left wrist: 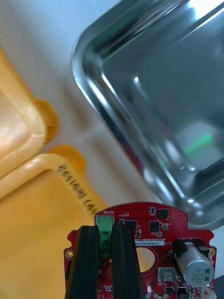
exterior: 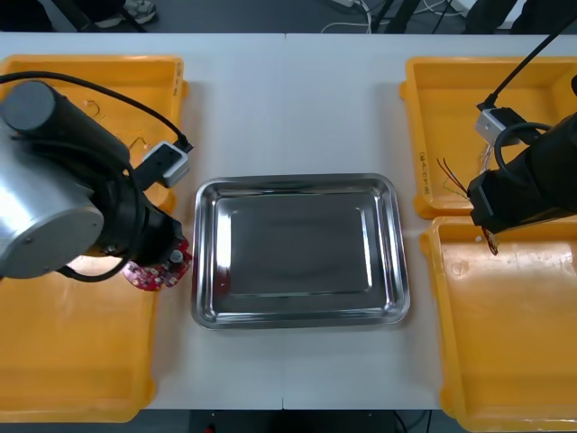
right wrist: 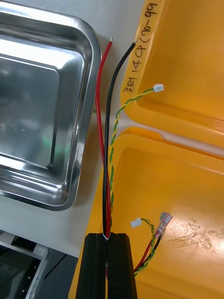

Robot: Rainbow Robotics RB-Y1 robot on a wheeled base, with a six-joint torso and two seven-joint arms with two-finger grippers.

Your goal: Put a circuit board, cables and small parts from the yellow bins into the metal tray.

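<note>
Left gripper clamped on the round red circuit board by its green connector, over the left near bin's inner edge, just beside the metal tray. Right gripper pinched tight on a cable bundle (red, black, twisted yellow-green), apparently over the right near bin's far rim.

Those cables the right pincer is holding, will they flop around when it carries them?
Probably fairly springy, not limp: the cables stand out long beyond the right pincer, only gently bent. They look thin, so likely light. Their free ends might snag the metal tray rim.
</note>
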